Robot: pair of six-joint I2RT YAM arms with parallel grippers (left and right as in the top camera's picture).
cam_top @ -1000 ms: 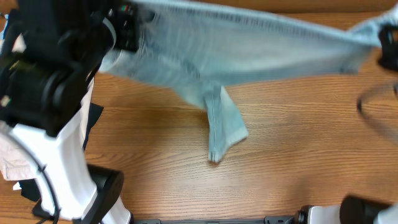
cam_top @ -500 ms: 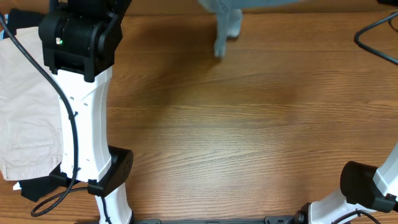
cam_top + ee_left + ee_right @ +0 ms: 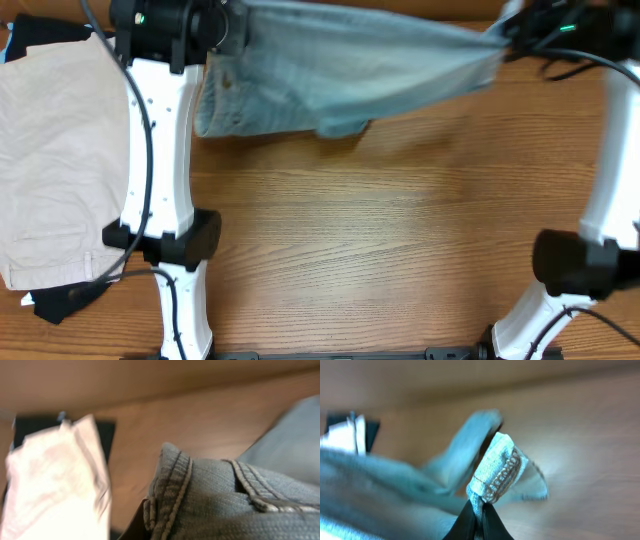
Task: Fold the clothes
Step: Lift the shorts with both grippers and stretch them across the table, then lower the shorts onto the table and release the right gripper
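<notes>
Left pincer (image 3: 222, 28) behind denim shorts (image 3: 340, 75)

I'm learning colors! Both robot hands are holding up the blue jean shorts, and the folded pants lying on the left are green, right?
Almost. Both grippers, left and right, do hold the denim shorts up, but the overhead view shows the garment on the left is beige, not green.

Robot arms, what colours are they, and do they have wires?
Both are white tubes with chunky black joints. The left arm has a black cable running along it and a tiny green light on top. The right arm shows a green light too.
</notes>
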